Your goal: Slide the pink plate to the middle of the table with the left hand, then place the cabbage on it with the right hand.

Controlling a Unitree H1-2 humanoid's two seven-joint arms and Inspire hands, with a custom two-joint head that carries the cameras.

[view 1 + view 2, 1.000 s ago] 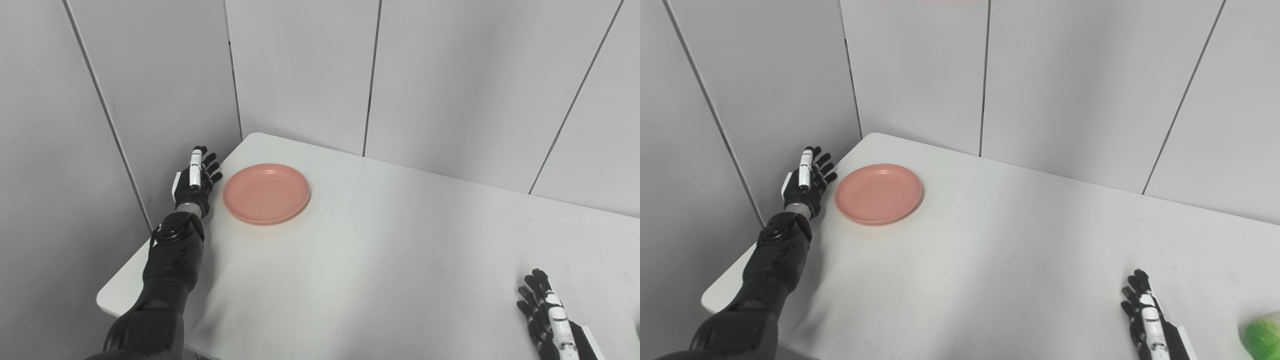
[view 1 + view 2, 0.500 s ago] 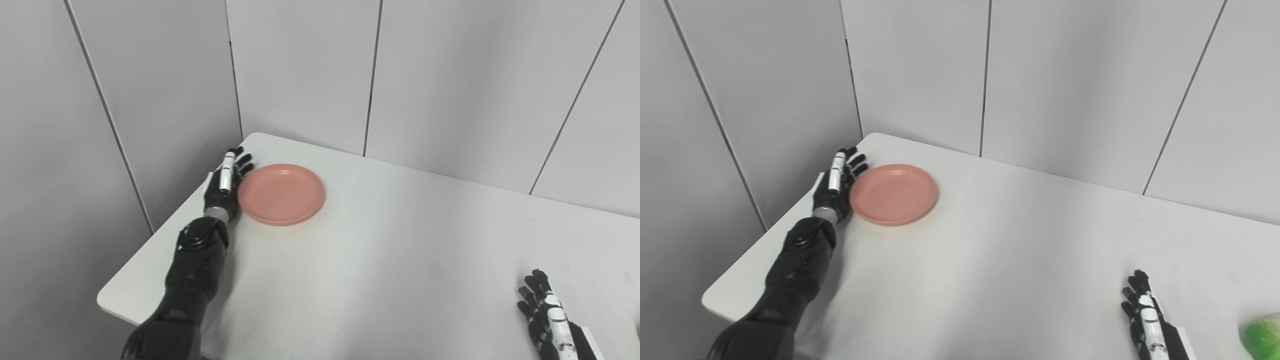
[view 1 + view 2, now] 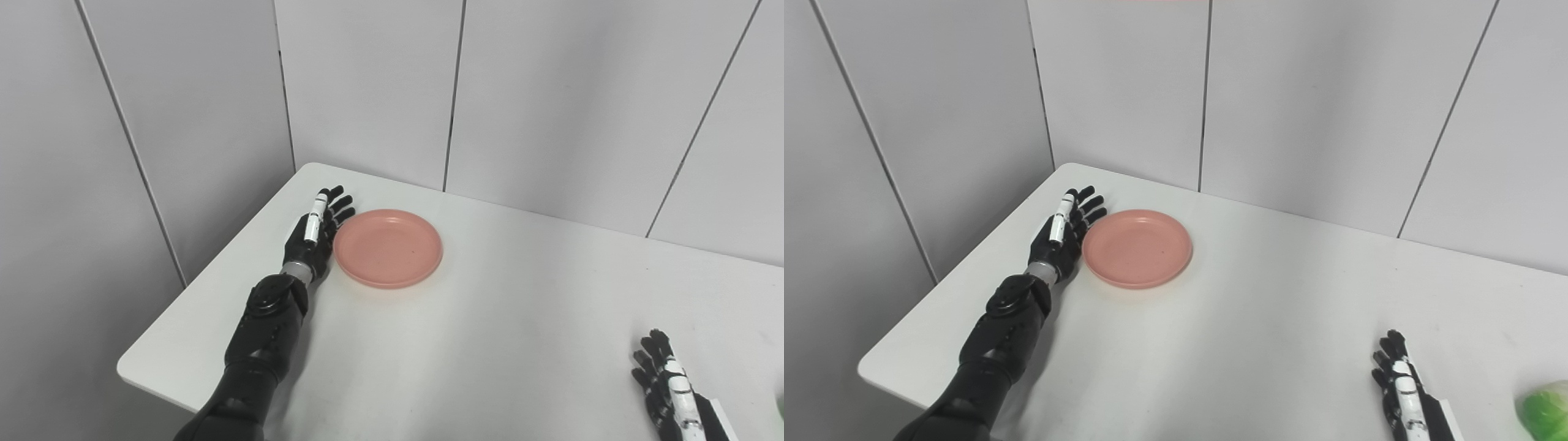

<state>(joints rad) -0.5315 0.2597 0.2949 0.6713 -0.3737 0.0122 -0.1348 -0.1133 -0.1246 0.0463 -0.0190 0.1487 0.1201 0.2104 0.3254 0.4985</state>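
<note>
The pink plate (image 3: pixel 388 247) lies flat on the white table (image 3: pixel 490 343), in its far left part. My left hand (image 3: pixel 315 231) is open, fingers straight and edge-on, pressed against the plate's left rim. The green cabbage (image 3: pixel 1545 413) shows only partly at the bottom right edge of the right eye view. My right hand (image 3: pixel 1401 389) rests open and edge-on on the table near the front right, a little left of the cabbage, holding nothing.
Grey wall panels (image 3: pixel 367 92) close in the table at the back and on the left. The table's left edge (image 3: pixel 202 288) runs just beside my left forearm.
My left hand has swept rightward from off the table's left edge, met the plate and pushed it to the right. The right hand has stayed still.
</note>
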